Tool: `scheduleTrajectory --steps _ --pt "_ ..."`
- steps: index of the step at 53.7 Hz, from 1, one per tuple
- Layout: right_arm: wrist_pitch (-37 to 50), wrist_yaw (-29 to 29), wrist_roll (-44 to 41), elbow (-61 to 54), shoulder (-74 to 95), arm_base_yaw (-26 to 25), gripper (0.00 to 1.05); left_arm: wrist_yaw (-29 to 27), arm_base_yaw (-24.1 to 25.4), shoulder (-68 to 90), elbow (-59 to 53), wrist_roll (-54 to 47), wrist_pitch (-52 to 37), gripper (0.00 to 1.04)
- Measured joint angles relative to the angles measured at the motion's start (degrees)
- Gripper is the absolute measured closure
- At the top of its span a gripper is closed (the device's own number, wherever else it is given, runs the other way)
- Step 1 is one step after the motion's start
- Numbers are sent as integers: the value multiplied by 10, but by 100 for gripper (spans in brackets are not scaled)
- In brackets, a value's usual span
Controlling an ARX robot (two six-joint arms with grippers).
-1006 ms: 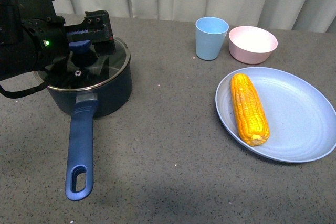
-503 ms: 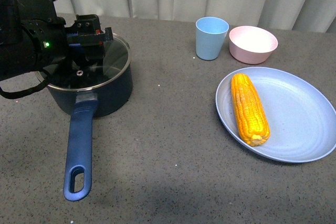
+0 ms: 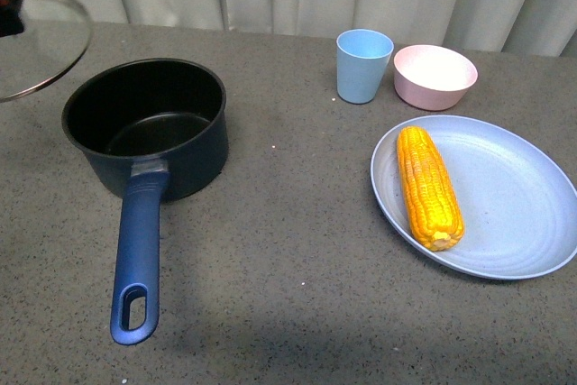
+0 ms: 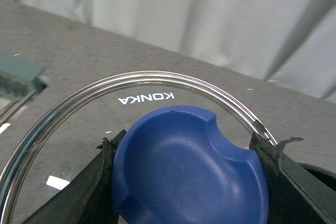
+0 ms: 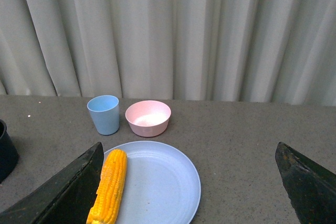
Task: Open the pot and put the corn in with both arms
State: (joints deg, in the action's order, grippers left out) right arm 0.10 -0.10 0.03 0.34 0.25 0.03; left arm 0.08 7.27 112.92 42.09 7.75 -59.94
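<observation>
The dark navy pot [image 3: 149, 128] stands uncovered at the left of the table, black inside, its long blue handle [image 3: 138, 254] pointing toward me. The glass pot lid [image 3: 41, 42] hangs in the air at the far left edge, beside the pot. In the left wrist view my left gripper [image 4: 191, 177] is shut on the lid's blue knob [image 4: 189, 171], with the glass rim [image 4: 147, 80] arching beyond it. The yellow corn [image 3: 429, 187] lies on the light blue plate [image 3: 514, 205] at the right. My right gripper [image 5: 191, 192] is open above the plate [image 5: 157, 182], the corn [image 5: 109, 184] by one finger.
A light blue cup [image 3: 363, 65] and a pink bowl [image 3: 435, 76] stand behind the plate, near the grey curtain. Both also show in the right wrist view, the cup [image 5: 103, 114] and the bowl [image 5: 148, 117]. Bare grey tabletop lies between pot and plate.
My left arm has lifted the lid off the pot and carried it up and to the left, out of most of the front view. The pot now stands open.
</observation>
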Motion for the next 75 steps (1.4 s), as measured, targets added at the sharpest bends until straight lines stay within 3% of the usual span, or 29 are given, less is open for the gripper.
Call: scheduleTrajectory --steps 5,13,30,52,62,75 --pt "0 0 0 0 0 0 9 0 45 35 -3 0 -23 44" --pt "0 0 0 0 0 0 9 9 69 85 2 21 -43 44" --pt "0 0 0 0 0 0 9 -1 70 196 26 34 -68 44" --pt "0 0 0 0 0 0 9 -16 68 223 46 30 -59 44" --pt "0 0 0 0 0 0 9 -27 68 138 10 24 -39 5" --pt "0 0 0 0 0 0 9 -41 61 -125 -134 26 -4 6"
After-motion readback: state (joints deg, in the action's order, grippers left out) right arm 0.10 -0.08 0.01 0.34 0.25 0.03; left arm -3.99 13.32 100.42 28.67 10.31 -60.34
